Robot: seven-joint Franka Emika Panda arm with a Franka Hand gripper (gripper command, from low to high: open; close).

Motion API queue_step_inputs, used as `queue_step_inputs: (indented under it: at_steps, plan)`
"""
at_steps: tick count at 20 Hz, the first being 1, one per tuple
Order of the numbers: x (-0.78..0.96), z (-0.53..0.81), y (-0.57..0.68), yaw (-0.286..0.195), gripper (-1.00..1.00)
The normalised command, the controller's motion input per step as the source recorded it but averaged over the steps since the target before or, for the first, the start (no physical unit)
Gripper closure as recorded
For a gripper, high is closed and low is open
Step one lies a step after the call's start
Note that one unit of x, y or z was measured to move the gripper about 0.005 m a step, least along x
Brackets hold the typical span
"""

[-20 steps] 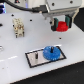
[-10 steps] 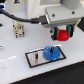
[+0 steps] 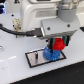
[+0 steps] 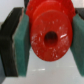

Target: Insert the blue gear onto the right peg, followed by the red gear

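Note:
The red gear [image 3: 58, 44] is held in my gripper [image 3: 58, 43], just above the blue gear [image 3: 50, 52]. The blue gear sits on the right end of a light base plate [image 3: 34, 59] with a dark border on the white table. In the wrist view the red gear [image 4: 50, 36] fills the picture, its centre hole visible, clamped between the two green finger pads [image 4: 22, 45]. The peg stands up from the blue gear's centre, just below the red gear.
The robot arm body [image 3: 40, 15] and black cables [image 3: 15, 27] fill the back of the exterior view. A small peg [image 3: 37, 57] stands on the left part of the base plate.
My gripper has moved down with the red gear towards the blue gear. The exterior camera has not moved.

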Motion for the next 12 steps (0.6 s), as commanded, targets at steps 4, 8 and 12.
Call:
queue_step_inputs:
  at_steps: [4, 8, 12]
  plan:
    - [0.05, -0.19, -0.21, 0.000, 1.00]
    - [0.07, -0.19, -0.22, 0.000, 1.00]
    - [0.06, -0.10, -0.15, 0.000, 1.00]
